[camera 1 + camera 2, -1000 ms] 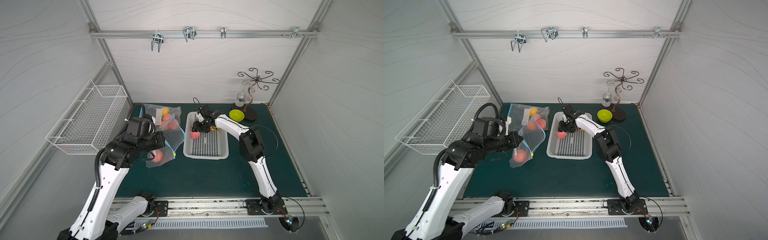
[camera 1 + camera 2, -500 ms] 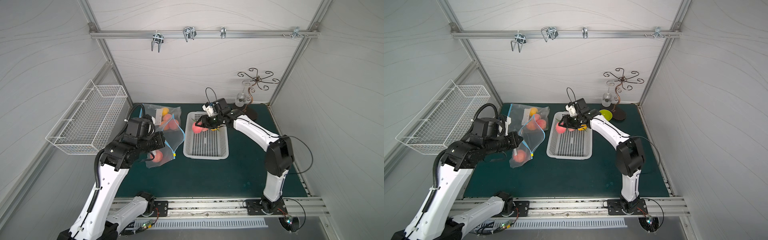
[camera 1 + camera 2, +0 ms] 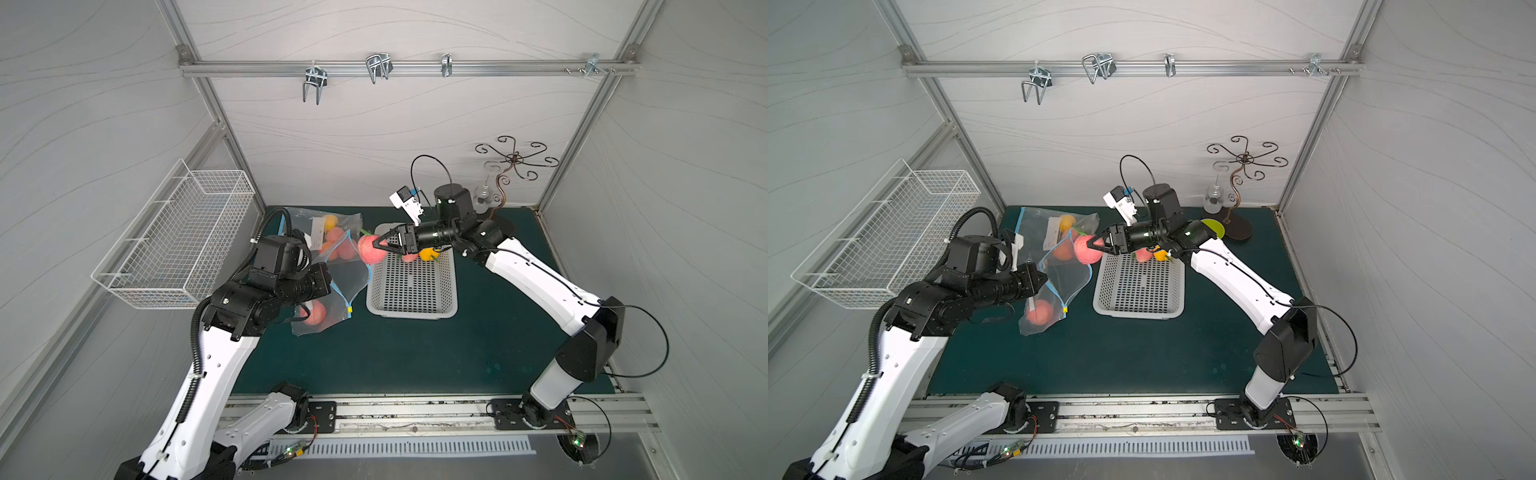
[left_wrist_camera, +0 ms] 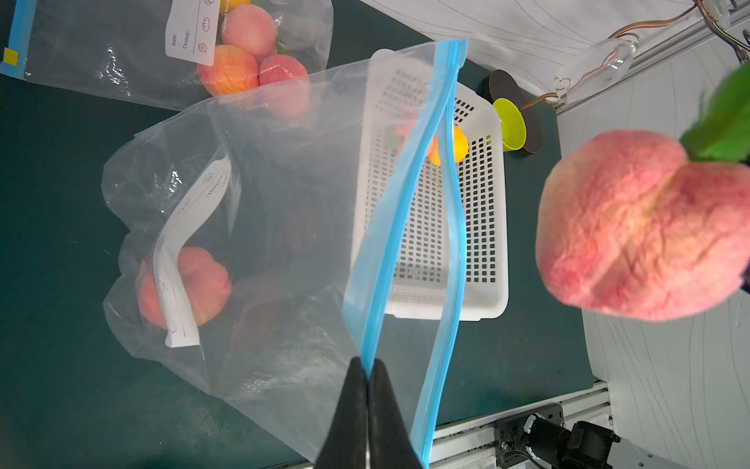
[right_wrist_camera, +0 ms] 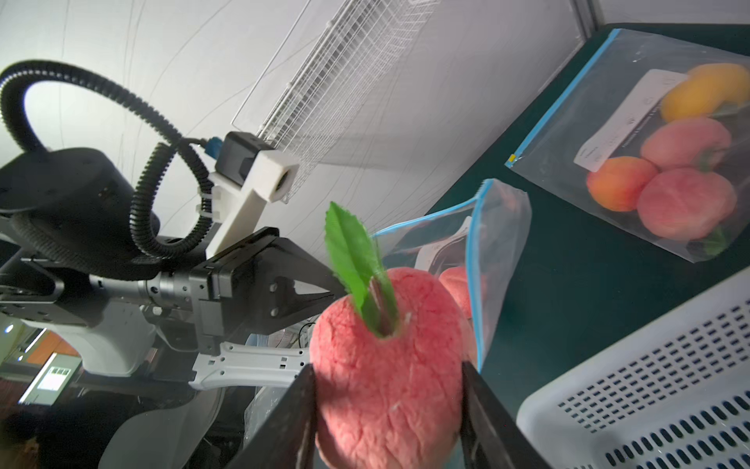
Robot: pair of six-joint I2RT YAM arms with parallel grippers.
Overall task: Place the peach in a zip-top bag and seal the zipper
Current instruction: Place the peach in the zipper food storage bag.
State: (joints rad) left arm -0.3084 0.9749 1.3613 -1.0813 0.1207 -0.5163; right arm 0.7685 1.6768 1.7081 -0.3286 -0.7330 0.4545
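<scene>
The peach (image 3: 371, 249) is gripped by the right fingers (image 5: 481, 414), one on each side of it, and it is held up in the air. It is found just beside the open mouth of the zip-top bag (image 3: 347, 276), about over the side of the white basket (image 3: 415, 291) that is nearest the bag.

The bag is held up by the left fingers (image 4: 349, 410), which are squeezed tight on one side of the blue zipper (image 4: 406, 203). The other side of the zipper hangs free, so the mouth is left open. At the bottom of this bag another peach (image 4: 182, 284) can be seen. A second bag (image 3: 332, 222) full of fruit lies on the table (image 3: 415, 353) behind it.

So the picking-up part looks done. The peach is not yet inside. Three things are judged to be left: the peach must be moved in through the mouth, it must be let go, and the zipper must be pressed shut all the way along.

The peach looks a bit longer from stem to bottom than across. That long line seems tipped: the stem end with the green leaf (image 5: 353, 251) is pointed up and toward the back of the table. The peach is squeezed across that line
</scene>
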